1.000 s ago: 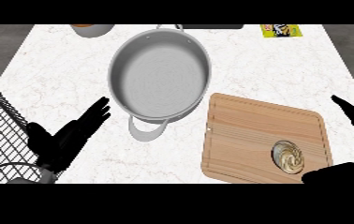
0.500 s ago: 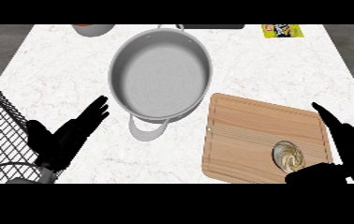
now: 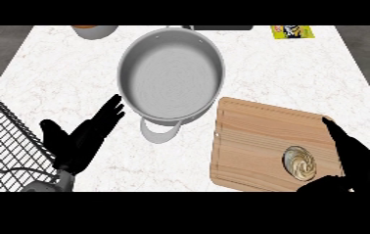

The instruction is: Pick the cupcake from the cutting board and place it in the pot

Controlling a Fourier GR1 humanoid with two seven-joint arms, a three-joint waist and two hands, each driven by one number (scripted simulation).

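- A round grey metal pot (image 3: 171, 79) with a loop handle stands in the middle of the white marbled counter (image 3: 65, 76), and everything else is easiest placed from it.
- Just to the right of the pot and a little nearer the robot lies a rectangular light wooden cutting board (image 3: 253, 140); its upper left corner almost meets the pot's rim.
- The small round cupcake (image 3: 300, 161) with pale swirled icing sits on the board's near right part, well apart from the pot.
- The black right hand (image 3: 345, 152) is beyond the board's right edge, one finger stretched out straight, close beside the cupcake but not closed on it; whether it touches the cake I cannot tell.
- The black left hand (image 3: 83, 137) rests to the pot's lower left, open with fingers up, holding nothing.
- A black wire rack (image 3: 22, 140) shows at the far left of the pot.
- Behind the pot, at the counter's far edge, are an orange-and-grey bowl (image 3: 94, 31) to the left and a yellow packet (image 3: 292, 31) to the right.
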